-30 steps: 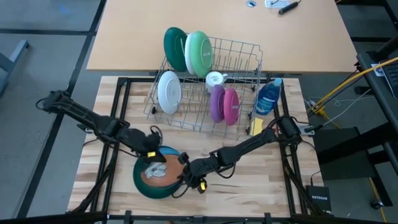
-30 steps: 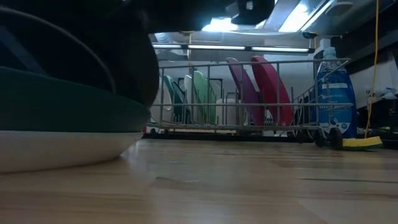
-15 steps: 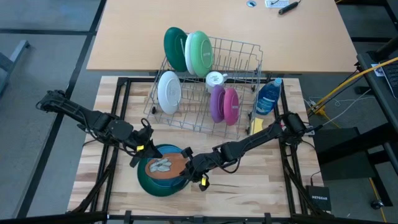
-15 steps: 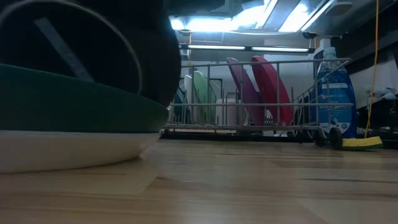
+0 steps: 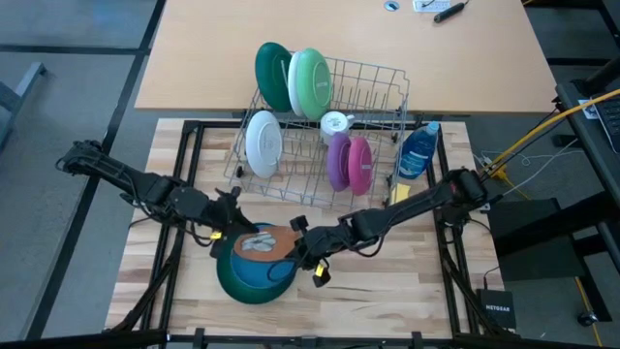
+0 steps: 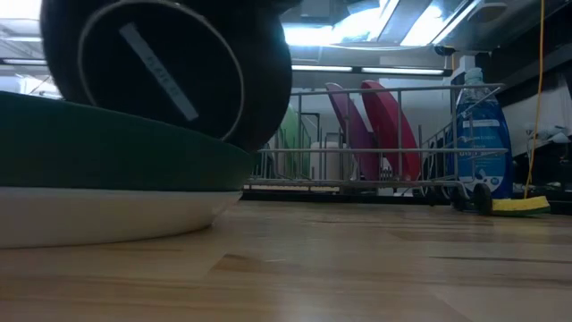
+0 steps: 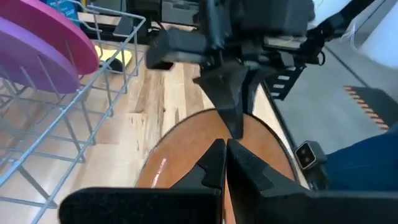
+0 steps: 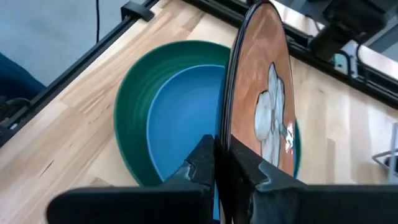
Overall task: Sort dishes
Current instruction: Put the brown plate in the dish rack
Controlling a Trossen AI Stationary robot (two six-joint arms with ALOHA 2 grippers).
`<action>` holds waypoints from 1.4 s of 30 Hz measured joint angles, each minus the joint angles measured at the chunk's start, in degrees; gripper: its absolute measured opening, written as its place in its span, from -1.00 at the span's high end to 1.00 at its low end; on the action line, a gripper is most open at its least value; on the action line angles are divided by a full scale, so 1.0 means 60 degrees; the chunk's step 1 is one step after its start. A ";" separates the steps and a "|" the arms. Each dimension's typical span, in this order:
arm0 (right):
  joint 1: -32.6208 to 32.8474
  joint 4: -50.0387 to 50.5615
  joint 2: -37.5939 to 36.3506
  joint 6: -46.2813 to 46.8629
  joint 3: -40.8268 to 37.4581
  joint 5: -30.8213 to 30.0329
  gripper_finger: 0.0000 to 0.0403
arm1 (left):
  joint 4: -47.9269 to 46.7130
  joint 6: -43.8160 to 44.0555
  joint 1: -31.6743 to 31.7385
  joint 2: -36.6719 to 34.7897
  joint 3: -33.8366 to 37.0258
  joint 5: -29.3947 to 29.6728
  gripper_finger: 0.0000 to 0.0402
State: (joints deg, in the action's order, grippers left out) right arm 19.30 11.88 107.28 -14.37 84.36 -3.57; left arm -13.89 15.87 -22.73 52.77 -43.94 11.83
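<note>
I am holding a brown plate (image 5: 263, 244) with my right gripper. My left gripper (image 5: 231, 236) is shut and empty near it, and my right gripper (image 5: 296, 244) is pinched tight on one edge. The plate is lifted up and tilted over a dark green bowl (image 5: 232, 282) that sits on the wooden table (image 5: 387, 291). A blue bowl (image 8: 180, 118) sits inside the green one. The brown plate has a pale picture on it (maybe leaves, it is hard to tell). Behind me is a wire dish rack (image 5: 373, 87). A dark green plate (image 5: 271, 76), a light green plate (image 5: 310, 83), a white plate (image 5: 263, 142), a purple plate (image 5: 337, 161) and a pink plate (image 5: 359, 165) stand up in it. A blue soap bottle (image 5: 418, 150) stands just beside the rack.
</note>
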 joint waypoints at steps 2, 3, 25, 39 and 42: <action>-0.0056 0.0025 -0.0137 -0.0001 0.0000 0.0003 0.90 | -0.0008 -0.0098 0.0034 0.0041 0.0000 0.0034 0.98; -0.0060 0.0063 -0.0202 0.0006 0.0000 0.0007 0.90 | -0.0012 -0.0063 0.0059 0.0041 0.0000 0.0045 0.97; -0.0803 0.0533 -0.0589 0.1928 0.0014 0.0555 0.90 | -0.0176 -0.0245 0.0475 0.0036 0.0000 -0.1008 -0.05; -0.0803 -0.0289 -0.0589 0.2429 0.0015 0.0372 0.90 | -0.1620 -0.0160 0.0475 0.0544 0.0080 -0.1064 -0.08; -0.0807 -0.0481 -0.0589 0.2425 0.0015 0.0241 0.90 | -0.1603 -0.0370 0.0475 0.0891 0.0080 -0.1230 -0.08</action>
State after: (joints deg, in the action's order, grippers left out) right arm 14.46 9.00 103.74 0.19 84.44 -2.13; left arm -23.50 13.66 -19.88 58.11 -43.46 4.45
